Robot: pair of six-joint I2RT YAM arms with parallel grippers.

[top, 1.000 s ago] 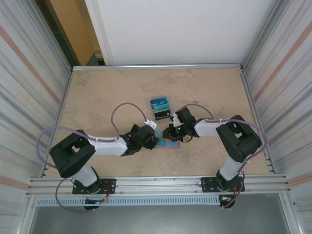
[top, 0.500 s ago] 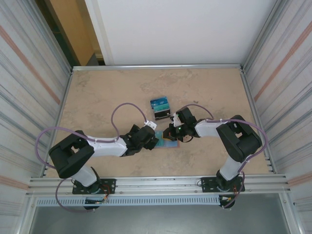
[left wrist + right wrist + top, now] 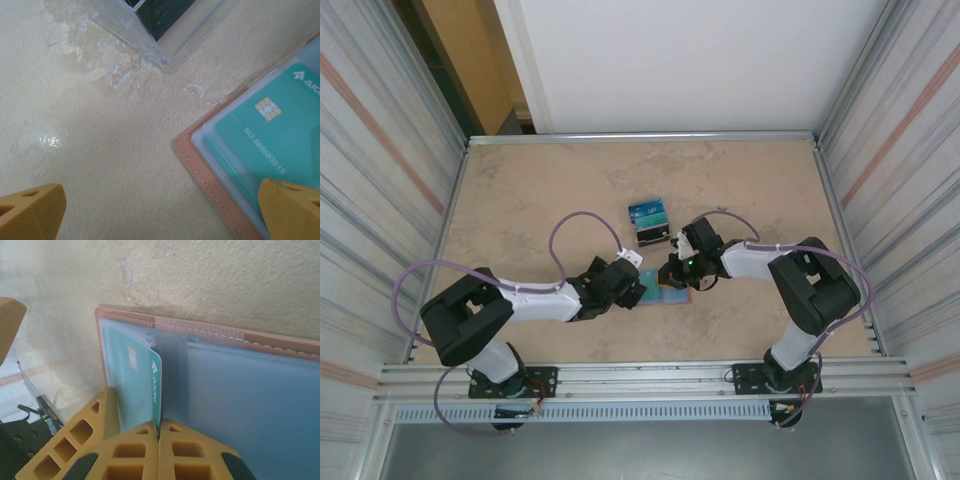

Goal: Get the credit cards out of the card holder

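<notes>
Beige, marble-patterned table (image 3: pixel 520 190) with metal rails along its edges. Near the middle, a little toward the near side, an open tan wallet (image 3: pixel 667 296) lying flat, pale blue sleeves up, a teal card (image 3: pixel 270 125) in one sleeve. Just beyond it, across a strip of bare top, a clear plastic stand (image 3: pixel 651 224). Shiny scuffed patches on the surface beside the stand's corner.
</notes>
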